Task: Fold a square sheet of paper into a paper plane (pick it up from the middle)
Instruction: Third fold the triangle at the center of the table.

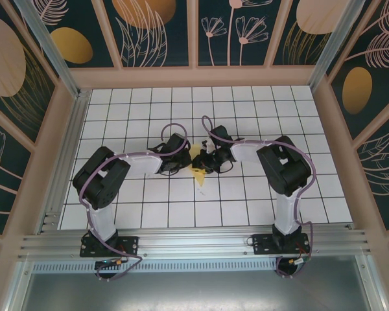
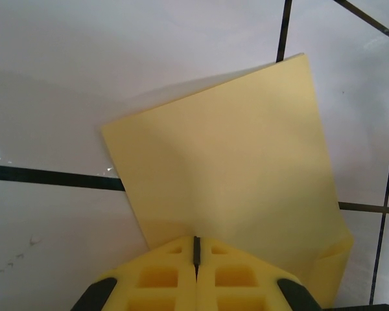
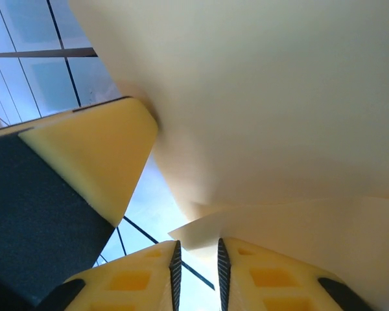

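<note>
sheet of paper [image 2: 246, 162]: matt, smooth | table [image 2: 52, 65]: glossy white tile | rail [image 1: 181, 241]: bare metal

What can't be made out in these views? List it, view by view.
Left wrist: near edge of paper hidden behind left tool; lower right corner cut by bottom edge.
Right wrist: paper too close and blurred above right tool, cut by top and right edges.
Top: paper tiny, mostly covered by both tools; folds unreadable.

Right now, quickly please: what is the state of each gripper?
Left gripper: closed, its fingers on top of the yellow paper.
Right gripper: open a little, with the paper's edge at the tips of its fingers.
</note>
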You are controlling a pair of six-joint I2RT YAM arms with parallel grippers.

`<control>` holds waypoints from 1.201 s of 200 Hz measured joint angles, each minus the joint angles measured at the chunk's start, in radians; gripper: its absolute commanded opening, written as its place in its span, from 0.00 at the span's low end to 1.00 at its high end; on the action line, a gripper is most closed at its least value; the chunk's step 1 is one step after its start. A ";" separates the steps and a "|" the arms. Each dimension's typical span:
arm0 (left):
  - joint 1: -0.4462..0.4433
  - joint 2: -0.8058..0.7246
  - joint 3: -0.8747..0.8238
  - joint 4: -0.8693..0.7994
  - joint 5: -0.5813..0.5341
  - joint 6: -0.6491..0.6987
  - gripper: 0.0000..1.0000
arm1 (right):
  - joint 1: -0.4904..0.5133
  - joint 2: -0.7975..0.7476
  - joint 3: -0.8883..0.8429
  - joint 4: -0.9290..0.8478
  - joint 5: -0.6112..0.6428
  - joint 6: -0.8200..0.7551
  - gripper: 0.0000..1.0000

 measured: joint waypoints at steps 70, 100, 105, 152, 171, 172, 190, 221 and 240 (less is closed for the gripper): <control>0.000 -0.092 -0.092 0.039 0.072 -0.015 0.11 | -0.001 0.010 0.000 0.000 0.007 0.000 0.05; 0.000 -0.095 -0.129 0.063 0.126 -0.024 0.17 | -0.001 0.010 -0.001 0.000 0.007 0.000 0.05; 0.000 -0.095 -0.131 0.064 0.132 -0.024 0.18 | -0.001 0.010 -0.001 0.000 0.007 0.000 0.05; 0.000 -0.093 -0.133 0.097 0.179 -0.023 0.18 | -0.002 0.010 -0.001 0.001 0.007 0.000 0.04; 0.000 -0.088 -0.133 0.105 0.182 -0.023 0.17 | -0.003 0.010 -0.001 0.000 0.007 0.000 0.04; 0.000 -0.088 -0.133 0.105 0.182 -0.023 0.17 | -0.003 0.010 -0.001 0.000 0.007 0.000 0.04; 0.000 -0.083 -0.133 0.110 0.181 -0.023 0.17 | -0.003 0.010 -0.001 0.001 0.007 0.000 0.04; 0.000 -0.084 -0.141 0.123 0.177 -0.024 0.17 | -0.003 0.010 -0.001 0.001 0.007 0.000 0.03; 0.000 -0.093 -0.158 0.136 0.173 -0.027 0.17 | -0.003 0.010 -0.001 0.000 0.007 0.000 0.00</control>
